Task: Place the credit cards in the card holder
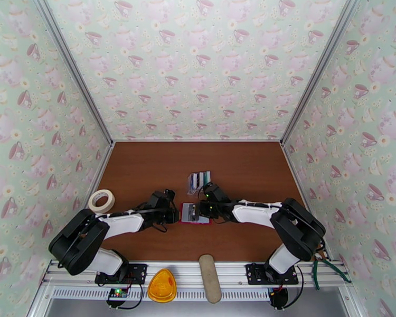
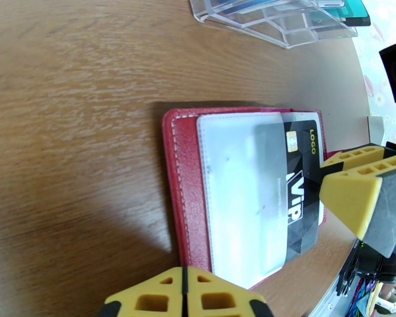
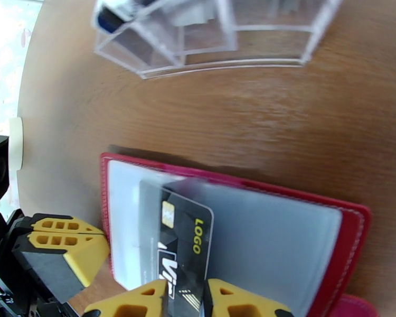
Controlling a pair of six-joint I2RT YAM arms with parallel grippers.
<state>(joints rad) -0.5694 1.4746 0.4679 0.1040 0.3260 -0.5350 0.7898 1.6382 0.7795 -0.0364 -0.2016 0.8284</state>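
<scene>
Lying open and flat near the middle of the table (image 1: 145, 170), the red card holder (image 2: 179, 170) sits between the two arms, its pale see-through pocket (image 2: 240, 196) facing up. At 9 o'clock of it in the top view is the left gripper (image 2: 185, 276), whose yellow fingers are pressed together with no gap, their tips right at the holder's edge; whether they pinch that edge cannot be told. At 3 o'clock is the right gripper (image 3: 186, 287), its fingers standing a little apart over the outer end of a black card (image 2: 301, 202) printed with VIP and LOGO and bearing a gold chip. That card is partway under the pocket: the half toward 9 o'clock shows dimly through the plastic, while the half toward 3 o'clock lies bare and reaches only to about the holder's middle. Whether the right pads touch the card cannot be told. At 12 o'clock of the holder, near but apart from it, is a clear plastic stand (image 3: 224, 48) with the other credit cards (image 1: 199, 180) upright in its slots. A roll of tape (image 1: 101, 201) lies well off at 9 o'clock, by the table's left edge.
</scene>
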